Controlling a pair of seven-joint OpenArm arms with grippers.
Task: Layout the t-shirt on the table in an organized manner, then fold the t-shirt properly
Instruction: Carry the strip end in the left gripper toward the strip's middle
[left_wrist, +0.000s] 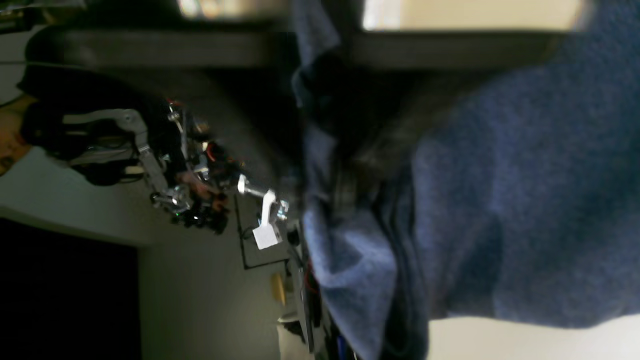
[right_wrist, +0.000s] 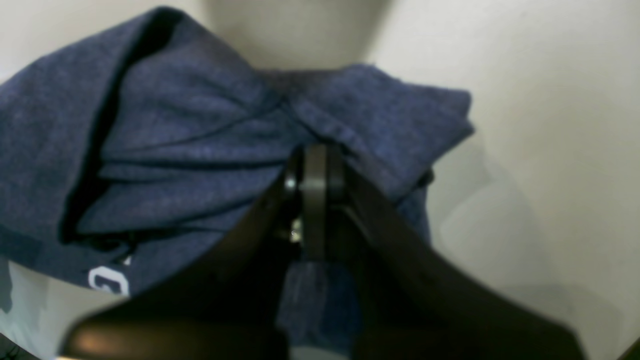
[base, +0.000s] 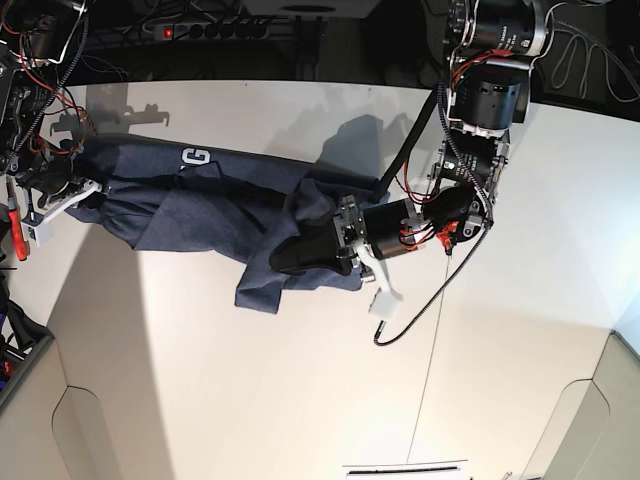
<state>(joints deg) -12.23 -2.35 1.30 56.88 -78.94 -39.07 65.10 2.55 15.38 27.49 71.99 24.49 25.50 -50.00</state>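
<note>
two grippers at the t-shirt (base: 200, 205), right gripper (right_wrist: 314, 150) pinching bunched cloth, left gripper (base: 290, 255) among folds, spread unclear

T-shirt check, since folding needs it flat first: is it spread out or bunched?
Bunched. The t-shirt lies creased and twisted across the table, with thick overlapping folds in the right wrist view.

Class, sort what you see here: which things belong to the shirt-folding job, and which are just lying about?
Belongs to the job:
- t-shirt
- table
- left gripper
- right gripper, shut on the shirt

Just lying about:
- power strip
- loose cables
</note>
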